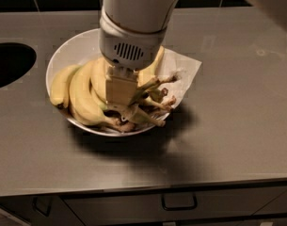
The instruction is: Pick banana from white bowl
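A wide white bowl [70, 48] stands on the grey counter. It holds several yellow bananas [82, 98] with brown stems pointing right, over a white paper napkin [185, 69]. My gripper [120, 108] reaches straight down into the bowl's middle, its tan end set among the bananas near their stems. The arm's white wrist [129, 36] hides the bowl's far rim and the bananas beneath it.
A dark round opening [9, 62] is cut into the counter at the left. The counter's front edge runs along the bottom, with a drawer handle [179, 202] below it. Dark tiles line the back wall.
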You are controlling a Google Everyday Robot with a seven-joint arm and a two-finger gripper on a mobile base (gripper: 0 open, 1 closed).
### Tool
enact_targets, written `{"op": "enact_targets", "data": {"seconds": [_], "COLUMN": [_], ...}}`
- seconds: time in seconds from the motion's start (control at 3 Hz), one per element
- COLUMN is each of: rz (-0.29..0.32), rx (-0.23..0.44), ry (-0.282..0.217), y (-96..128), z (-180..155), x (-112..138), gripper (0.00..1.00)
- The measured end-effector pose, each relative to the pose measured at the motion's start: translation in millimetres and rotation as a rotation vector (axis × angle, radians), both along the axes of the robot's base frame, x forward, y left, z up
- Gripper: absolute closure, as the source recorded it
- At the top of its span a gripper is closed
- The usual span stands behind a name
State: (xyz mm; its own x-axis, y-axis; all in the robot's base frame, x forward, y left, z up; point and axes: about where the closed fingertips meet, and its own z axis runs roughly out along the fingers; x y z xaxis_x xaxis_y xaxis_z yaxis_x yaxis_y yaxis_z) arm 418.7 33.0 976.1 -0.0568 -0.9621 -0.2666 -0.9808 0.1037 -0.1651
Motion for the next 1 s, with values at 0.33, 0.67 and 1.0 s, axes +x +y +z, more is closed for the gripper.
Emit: {"op": "enact_targets", "data": {"seconds": [0.33, 0.67, 1.0], "rz": [-0.001, -0.002, -0.003], "rx": [0.001, 0.003, 0.007], "ry": [0.001, 0.002, 0.006], "y": [0.1, 0.2, 0.3], "z": [-0.7, -1.8, -4.0], "x": [0.4, 0.5, -0.5], "gripper": [0.56, 0.59, 0.57]}}
